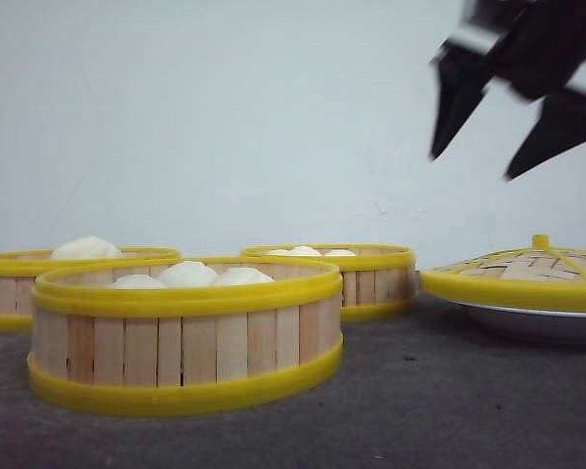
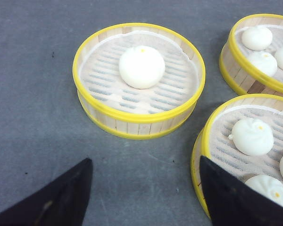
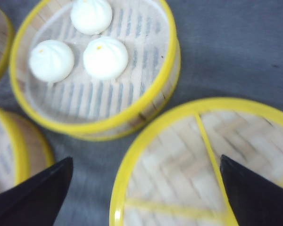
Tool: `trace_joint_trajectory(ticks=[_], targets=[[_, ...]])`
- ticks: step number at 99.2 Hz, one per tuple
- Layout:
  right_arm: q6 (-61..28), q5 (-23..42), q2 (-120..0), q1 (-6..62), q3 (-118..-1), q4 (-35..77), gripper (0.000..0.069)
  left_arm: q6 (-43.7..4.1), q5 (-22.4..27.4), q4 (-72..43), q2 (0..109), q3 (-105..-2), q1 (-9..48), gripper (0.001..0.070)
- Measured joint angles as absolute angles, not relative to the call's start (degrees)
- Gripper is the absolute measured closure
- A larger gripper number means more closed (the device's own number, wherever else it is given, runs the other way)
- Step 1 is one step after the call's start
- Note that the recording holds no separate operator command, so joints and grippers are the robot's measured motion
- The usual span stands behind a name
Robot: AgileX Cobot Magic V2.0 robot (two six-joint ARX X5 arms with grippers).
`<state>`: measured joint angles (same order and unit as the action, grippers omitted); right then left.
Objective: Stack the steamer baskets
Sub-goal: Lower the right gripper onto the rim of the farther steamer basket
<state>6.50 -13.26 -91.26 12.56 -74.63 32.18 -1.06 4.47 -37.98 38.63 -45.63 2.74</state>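
Item 1, far left: round shallow steamer basket of pale wooden slats with yellow plastic rims (image 1: 39, 278), holding one white bun (image 2: 141, 66); it stands on the grey table (image 1: 439, 391), apart from its neighbours.

Item 2, front centre: a like basket with several buns (image 1: 186, 337), nearest the camera.

Item 3, behind and to the right: third like basket, three buns (image 1: 356, 278).

Item 4, far right: domed woven lid with yellow rim and knob (image 1: 527, 274) on a white plate (image 1: 537, 322).

Left gripper (image 2: 144, 188): fingers spread, empty, hovering over bare table between items 1 and 2; the one-bun basket lies just ahead of it.

Right gripper (image 1: 503, 122): raised high, blurred, fingers parted, holding nothing; above the lid, item 3 beyond.

Judgement: no basket stacked yet; left arm nearer item 1.
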Motion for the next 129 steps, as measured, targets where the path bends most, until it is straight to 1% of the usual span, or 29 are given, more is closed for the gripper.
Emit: trace_joint_trajectory(ticks=[6,19,40,44,55,73,80,87,91,102,107,121,129], targets=[[6.5,-12.73,-96.03,13.08,-78.59,32.4,0.0073,-1.06,4.47,-37.98,38.63,-45.63,2.74,0.0274],[6.48,-9.48,-105.06,14.13,-87.02,33.3,0.0074,-1.06,4.47,-37.98,38.63,-45.63,2.74,0.0274],[6.42,-5.8,-115.42,15.46,-97.06,34.96,0.0076,-1.06,4.47,-37.98,38.63,-45.63,2.74,0.0274],[6.42,-5.69,-116.79,15.68,-98.21,34.89,0.0087,-1.06,4.47,-37.98,38.63,-45.63,2.74,0.0274],[6.42,-4.64,-119.7,15.86,-100.36,34.85,0.0146,-1.06,4.49,-37.98,38.63,-45.63,2.74,0.0274],[6.44,-4.43,-121.97,15.86,-100.73,34.41,0.0182,-1.06,4.47,-37.98,38.65,-45.63,2.74,0.0274],[6.44,-4.43,-122.76,15.84,-100.75,34.24,0.0219,-1.06,4.47,-37.98,38.68,-45.63,2.74,0.0274],[6.44,-4.34,-123.52,15.73,-100.75,33.89,0.0283,-1.06,4.47,-37.98,38.68,-45.63,2.74,0.0274],[6.44,-4.32,-123.74,15.7,-100.75,33.82,0.0338,-1.06,4.47,-37.95,38.68,-45.63,2.74,0.0274],[6.44,-4.36,-123.81,15.73,-100.75,32.29,0.0526,-1.06,4.47,-37.98,38.68,-45.63,2.74,0.0274],[6.85,-4.12,-123.81,15.7,-100.79,31.77,0.0583,-1.06,4.47,-37.98,38.68,-45.63,2.74,0.0274],[7.53,-4.12,-123.81,15.7,-100.79,30.11,0.0652,-1.04,4.47,-37.98,38.68,-45.63,2.74,0.0274],[7.64,-3.88,-123.81,15.7,-100.79,29.91,0.0663,-1.04,4.47,-37.98,38.68,-45.63,2.74,0.0274]])
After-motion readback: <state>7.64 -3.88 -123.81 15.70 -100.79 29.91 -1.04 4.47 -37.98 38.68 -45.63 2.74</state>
